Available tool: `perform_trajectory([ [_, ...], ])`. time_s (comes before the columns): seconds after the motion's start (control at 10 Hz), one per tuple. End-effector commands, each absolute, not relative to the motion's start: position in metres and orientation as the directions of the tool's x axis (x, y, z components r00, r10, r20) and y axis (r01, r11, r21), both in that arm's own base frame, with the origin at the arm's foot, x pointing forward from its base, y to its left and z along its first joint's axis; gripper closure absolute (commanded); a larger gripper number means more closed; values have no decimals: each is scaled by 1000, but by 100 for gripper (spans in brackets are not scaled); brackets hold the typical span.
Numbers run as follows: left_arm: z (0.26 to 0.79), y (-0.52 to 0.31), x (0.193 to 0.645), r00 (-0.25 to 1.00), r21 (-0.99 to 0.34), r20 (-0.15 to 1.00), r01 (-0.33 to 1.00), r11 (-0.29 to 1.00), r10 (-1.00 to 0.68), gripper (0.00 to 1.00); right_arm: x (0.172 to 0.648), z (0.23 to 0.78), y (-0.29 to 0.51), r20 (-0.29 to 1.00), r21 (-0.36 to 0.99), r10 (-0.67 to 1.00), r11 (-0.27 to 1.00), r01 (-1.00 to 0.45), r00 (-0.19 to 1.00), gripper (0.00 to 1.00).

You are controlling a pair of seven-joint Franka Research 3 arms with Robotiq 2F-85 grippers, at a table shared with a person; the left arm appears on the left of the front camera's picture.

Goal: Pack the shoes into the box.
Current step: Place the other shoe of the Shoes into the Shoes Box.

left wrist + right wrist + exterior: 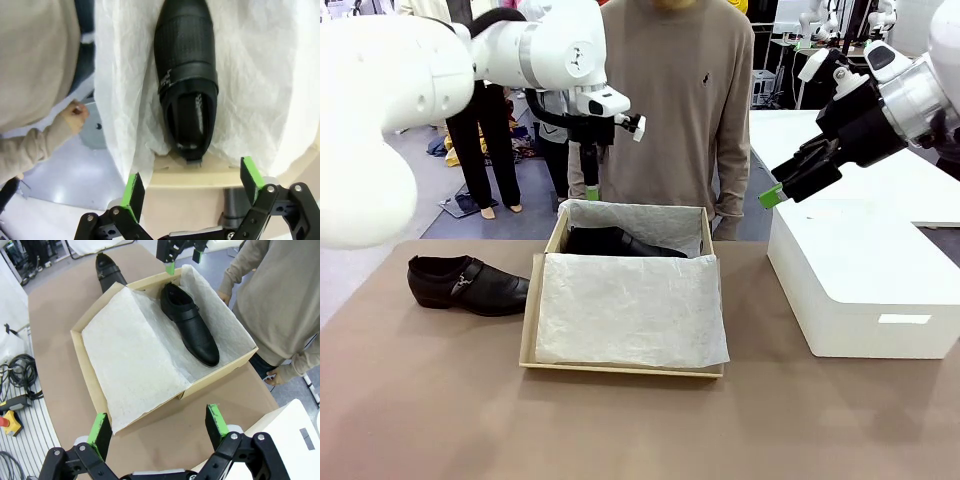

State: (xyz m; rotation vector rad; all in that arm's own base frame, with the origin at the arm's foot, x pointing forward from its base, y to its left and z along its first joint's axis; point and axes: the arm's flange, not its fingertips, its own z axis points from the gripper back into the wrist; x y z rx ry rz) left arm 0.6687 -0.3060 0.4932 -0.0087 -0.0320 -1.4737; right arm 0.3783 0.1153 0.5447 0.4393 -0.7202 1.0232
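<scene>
Shoebox [620, 369] on the bench [420, 400] holds 1 black buckle shoe [190, 322] on white tissue [630, 310]; the other shoe [465, 283] lies just left of it. Left tool [192, 181] and right tool [157, 422] both gape wide, empty.

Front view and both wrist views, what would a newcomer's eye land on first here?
The tan box at centre draws the eye: white tissue paper covers its near half, and one black shoe lies along its far side. The other shoe sits on the table left of the box. Both robot hands hang open, the left hand over the boxed shoe's heel end, the right hand raised near a large white box.
</scene>
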Motion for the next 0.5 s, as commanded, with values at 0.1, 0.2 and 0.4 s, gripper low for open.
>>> perform_trajectory([
  [0.1, 507, -249, 623, 1, 68, 20, 998, 3, -1000, 0, 381, 544, 115, 737, 6, 600, 454, -891, 311, 0],
  [0.2, 514, -232, 612, -35, 81, 32, 996, -32, -999, 0, 381, 544, 115, 737, 6, 600, 454, -891, 311, 0],
  [0.4, 523, -197, 592, -77, 115, 23, 991, -74, -997, 0, 381, 544, 115, 737, 6, 600, 454, -891, 311, 0],
])
